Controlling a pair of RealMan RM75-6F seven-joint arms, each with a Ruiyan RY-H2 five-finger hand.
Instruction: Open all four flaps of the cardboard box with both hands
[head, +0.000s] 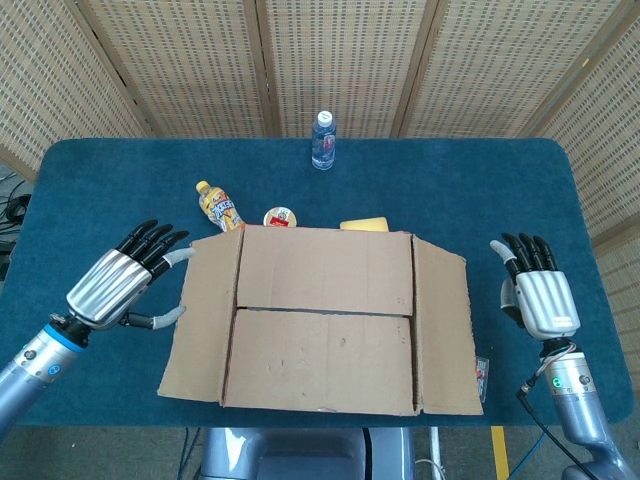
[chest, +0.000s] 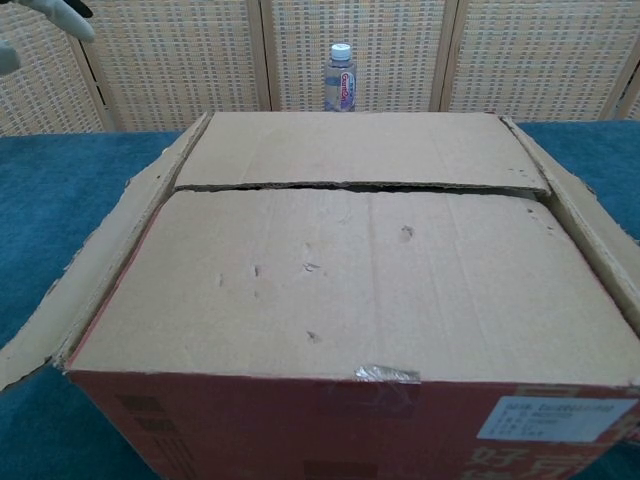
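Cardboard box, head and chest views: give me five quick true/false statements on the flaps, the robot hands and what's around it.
1. The two long flaps of the cardboard box lie shut across the top. True.
2. The left side flap is folded outward. True.
3. The right robot hand holds the right side flap. False: it is apart from the flap, fingers spread, holding nothing.
4. The water bottle stands on top of the box. False: it stands on the table behind the box.
5. The left robot hand holds a bottle. False: it is empty, fingers spread, next to the left side flap.
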